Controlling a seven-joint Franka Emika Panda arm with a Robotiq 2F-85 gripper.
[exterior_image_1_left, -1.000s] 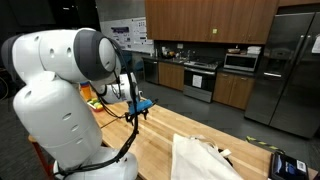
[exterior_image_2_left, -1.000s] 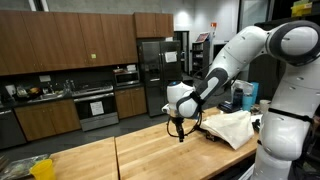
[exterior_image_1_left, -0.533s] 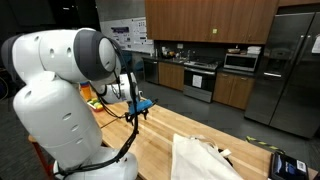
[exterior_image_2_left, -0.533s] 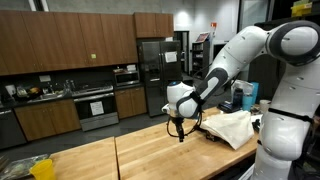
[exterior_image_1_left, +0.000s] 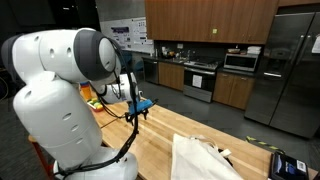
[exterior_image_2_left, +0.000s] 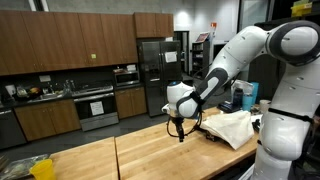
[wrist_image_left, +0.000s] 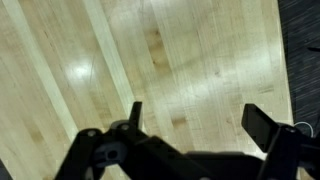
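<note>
A kitchen with dark wooden cabinets, a steel oven and a tall stainless refrigerator (exterior_image_1_left: 296, 70) fills the background in both exterior views. In front of it runs a long, pale butcher-block tabletop (exterior_image_2_left: 130, 155).

The black gripper (exterior_image_2_left: 179, 130) hangs well above the bare wood near the middle of the frame, pointing straight down. In the wrist view the gripper (wrist_image_left: 198, 118) has its jaws spread wide. Nothing sits between them; only wood grain and a glare spot in the left half of the frame show.

The nearest thing is a crumpled white cloth bag (exterior_image_2_left: 235, 128), lying on the tabletop to the right of the gripper in that exterior view, close but not touching. From the opposite angle the same bag (exterior_image_1_left: 200, 158) sits at the bottom centre, nearer the camera than the gripper (exterior_image_1_left: 137, 115). A small blue part is mounted on the robot's hand, and a yellow item (exterior_image_2_left: 42, 168) rests at the far lower left.

By my reading this is a hover before any contact: nothing is held or touched. A grasp of the bag would call for a sideways shift over its folds, then a descent with the jaws kept wide.
</note>
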